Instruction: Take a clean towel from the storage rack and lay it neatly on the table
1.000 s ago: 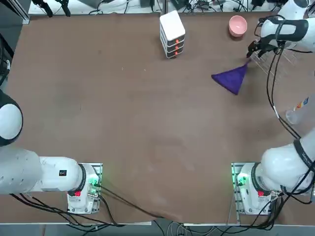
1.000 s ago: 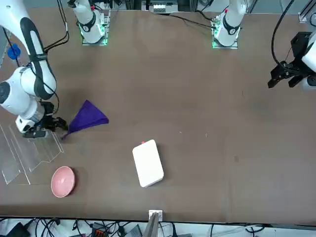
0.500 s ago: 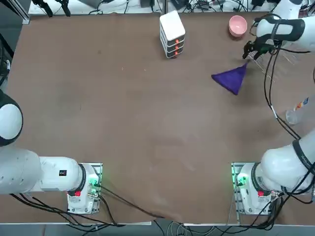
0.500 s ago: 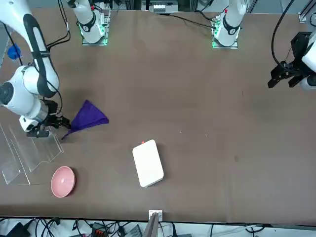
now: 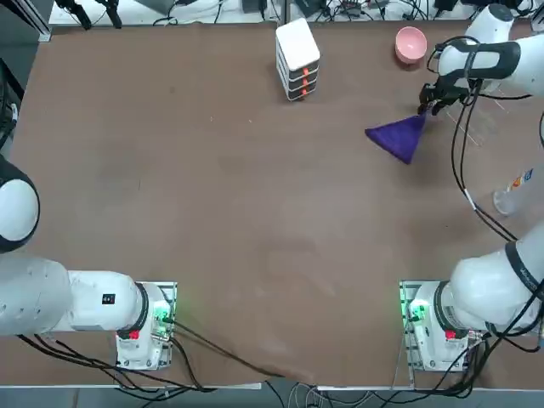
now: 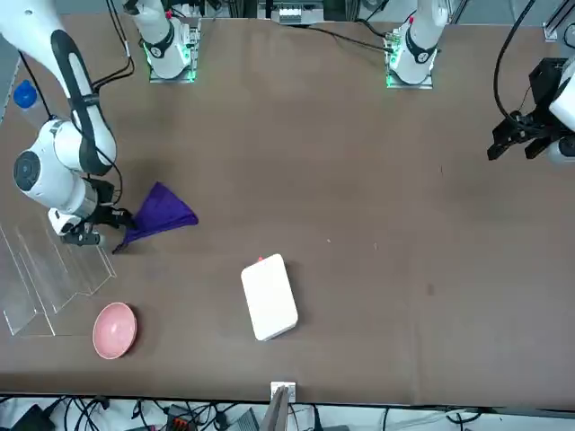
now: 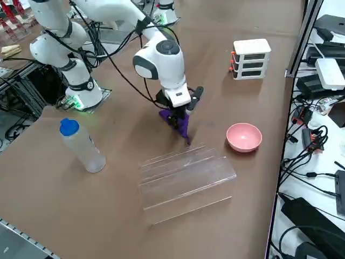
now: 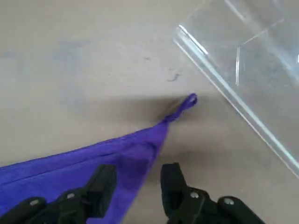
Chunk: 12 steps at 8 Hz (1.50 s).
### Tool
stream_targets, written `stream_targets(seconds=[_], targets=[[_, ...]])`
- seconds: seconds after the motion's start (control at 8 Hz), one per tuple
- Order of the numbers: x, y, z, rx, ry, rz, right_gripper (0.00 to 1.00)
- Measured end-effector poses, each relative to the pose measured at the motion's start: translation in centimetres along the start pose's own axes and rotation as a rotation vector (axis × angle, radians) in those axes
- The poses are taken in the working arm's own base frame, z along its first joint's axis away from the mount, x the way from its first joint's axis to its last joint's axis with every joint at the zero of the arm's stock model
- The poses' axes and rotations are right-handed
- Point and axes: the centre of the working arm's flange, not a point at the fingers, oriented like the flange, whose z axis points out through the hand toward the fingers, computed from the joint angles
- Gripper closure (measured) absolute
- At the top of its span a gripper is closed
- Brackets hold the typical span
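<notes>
My jaws [image 8: 140,189] stood apart, low over the narrow corner of the purple towel [image 5: 398,136], one finger [image 8: 103,183] above the cloth, the other [image 8: 172,182] above bare brown worktop [image 5: 212,187]. The towel lay bunched into a wedge at the upper right of the top view, its tip just beside the clear storage rack [image 7: 183,181], off it.

Towel [image 8: 84,163] and storage rack [image 8: 252,70] both cut off at the wrist view's edges.
</notes>
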Motion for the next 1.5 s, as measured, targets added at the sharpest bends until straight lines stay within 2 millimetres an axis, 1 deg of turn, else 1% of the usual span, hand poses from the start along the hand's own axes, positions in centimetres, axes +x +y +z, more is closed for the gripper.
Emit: stream_targets(seconds=[0.12, 0.38, 0.5, 0.75, 1.0, 1.12, 1.25, 1.38, 1.5], targets=[[0.1, 0.1, 0.8, 0.001, 0.007, 0.001, 0.45], [0.1, 0.1, 2.6, 0.003, 0.021, 0.002, 0.49], [0.0, 0.1, 3.1, 0.004, 0.022, 0.003, 0.52], [0.1, 0.1, 3.1, 0.004, 0.025, 0.003, 0.66], [0.1, 0.1, 2.8, 0.003, 0.030, 0.001, 0.83], [0.2, 0.0, 2.5, 0.002, 0.031, -0.001, 0.90], [0.1, 0.0, 2.2, 0.002, 0.026, -0.003, 0.96], [0.0, -0.2, 2.0, 0.003, 0.015, -0.006, 0.99], [-0.1, -0.7, 1.5, 0.007, -0.007, -0.014, 0.99]])
